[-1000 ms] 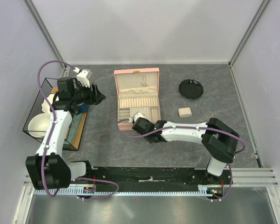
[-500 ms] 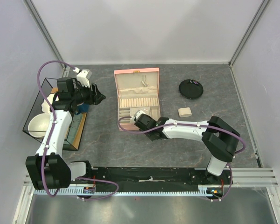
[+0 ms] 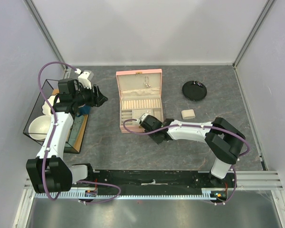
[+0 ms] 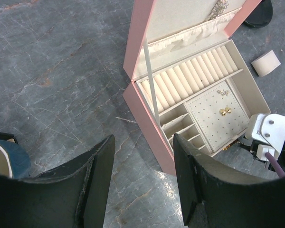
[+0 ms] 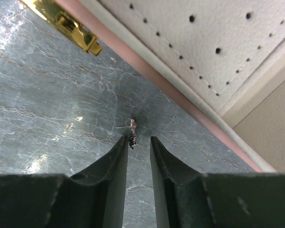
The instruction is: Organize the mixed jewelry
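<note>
The pink jewelry box (image 3: 160,95) lies open mid-table, its cream trays showing in the left wrist view (image 4: 147,114). A gold earring (image 4: 224,111) and a silvery piece (image 4: 222,92) sit on its dotted panel, and thin chains (image 3: 147,81) hang in the lid. A tiny earring (image 5: 133,127) lies on the table by the box's front wall, just beyond the tips of my right gripper (image 5: 139,140) and touching the left tip. That gripper (image 3: 150,127) is narrowly open and grips nothing. My left gripper (image 4: 143,138) hovers open and empty left of the box (image 3: 102,99).
A round black disc (image 3: 194,90) and a small beige pad (image 3: 188,114) lie right of the box. A wire basket holding white bowls (image 3: 38,127) stands at the left edge. The box's gold latch (image 5: 73,28) juts from its front wall near my right fingers.
My right wrist has slid a little to the right along the box's front edge. The left arm has not moved.
</note>
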`<act>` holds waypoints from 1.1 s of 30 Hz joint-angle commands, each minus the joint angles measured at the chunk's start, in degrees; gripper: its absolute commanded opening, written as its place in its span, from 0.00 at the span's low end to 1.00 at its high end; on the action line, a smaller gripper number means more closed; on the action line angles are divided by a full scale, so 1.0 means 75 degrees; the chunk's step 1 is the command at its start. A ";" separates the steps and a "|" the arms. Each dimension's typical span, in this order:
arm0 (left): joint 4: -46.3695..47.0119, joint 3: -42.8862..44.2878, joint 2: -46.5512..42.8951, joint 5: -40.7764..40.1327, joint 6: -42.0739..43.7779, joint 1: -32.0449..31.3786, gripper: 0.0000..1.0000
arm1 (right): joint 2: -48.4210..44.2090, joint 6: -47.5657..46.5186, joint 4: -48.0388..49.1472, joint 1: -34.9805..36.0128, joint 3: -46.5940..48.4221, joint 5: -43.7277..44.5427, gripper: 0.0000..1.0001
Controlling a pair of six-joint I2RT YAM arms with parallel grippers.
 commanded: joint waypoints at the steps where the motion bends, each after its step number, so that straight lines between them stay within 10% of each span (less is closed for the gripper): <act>1: 0.0012 -0.0036 -0.0067 0.0199 0.0182 0.0034 0.60 | -0.0227 -0.0099 0.0146 -0.0070 -0.0062 -0.0198 0.33; 33: -0.0012 -0.0013 -0.0031 0.0222 0.0217 0.0162 0.59 | 0.0113 -0.0626 0.0416 -0.0457 -0.0039 -0.1112 0.26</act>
